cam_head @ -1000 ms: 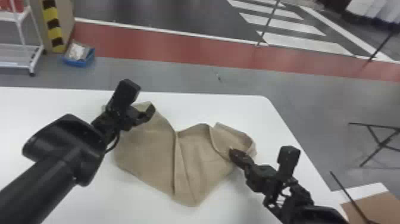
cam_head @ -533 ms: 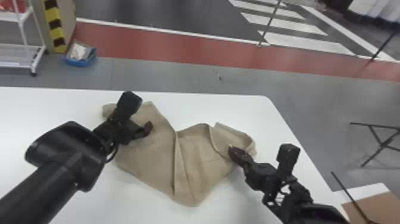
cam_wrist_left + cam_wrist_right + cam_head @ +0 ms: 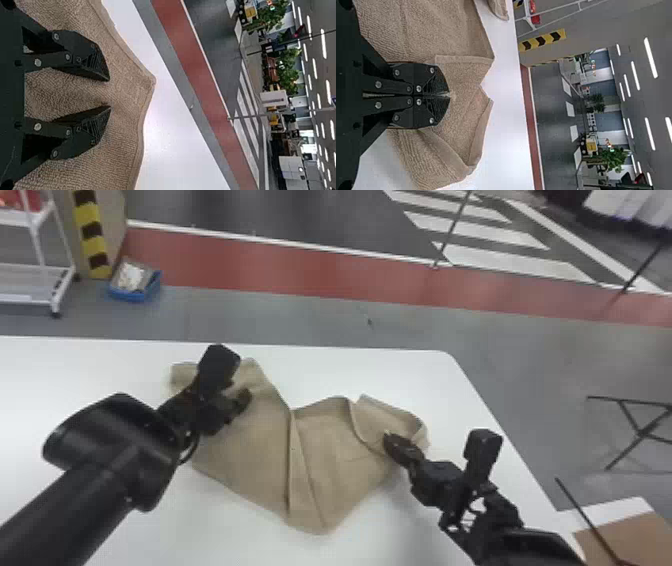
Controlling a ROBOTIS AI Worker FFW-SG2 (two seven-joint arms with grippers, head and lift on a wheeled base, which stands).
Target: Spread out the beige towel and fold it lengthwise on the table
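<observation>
A beige towel [image 3: 260, 440] lies creased and partly folded on a white bench [image 3: 350, 370]. The left pincer [image 3: 239, 394] is over the towel's left part, its fingers apart. The right pincer [image 3: 388, 436] is closed, clamped on a bit of towel near the right end. Beyond the bench, a blue box [image 3: 132, 294] sits on the gray floor [image 3: 300, 320].

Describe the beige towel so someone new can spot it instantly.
Find the white table in front of the robot. The beige towel lies on it, rumpled, a ridge down its middle, between left gripper and right gripper. Soft and tan, it stands out against the black arms.
</observation>
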